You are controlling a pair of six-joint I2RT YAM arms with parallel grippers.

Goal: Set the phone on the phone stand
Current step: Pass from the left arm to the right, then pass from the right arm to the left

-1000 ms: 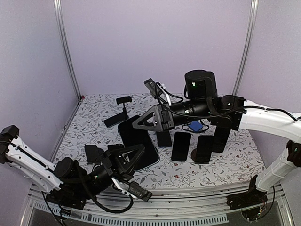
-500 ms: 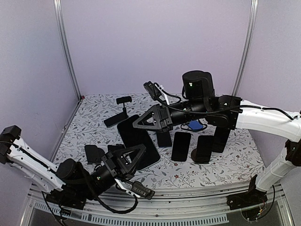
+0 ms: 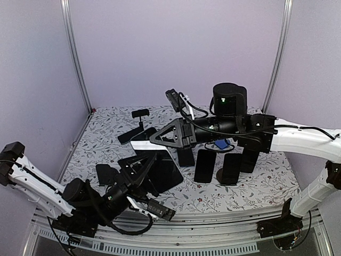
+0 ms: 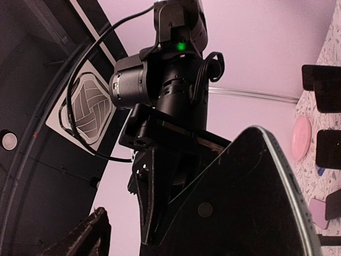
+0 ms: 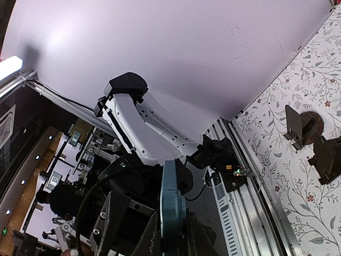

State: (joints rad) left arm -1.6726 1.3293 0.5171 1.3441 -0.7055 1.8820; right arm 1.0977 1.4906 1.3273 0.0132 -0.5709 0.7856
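While holding phone [image 3: 166, 173] clamped by right gripper [image 3: 153, 140], left gripper [image 3: 139, 170] apart | step: transfer | next: carry to phone stand [image 3: 140, 113], seat upright.

Soft, even light; crisp top view; wrist views backlit, near foregrounds dark, blurred.

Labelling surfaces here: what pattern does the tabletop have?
The tabletop is white with grey floral vines, clearest in the right wrist view.
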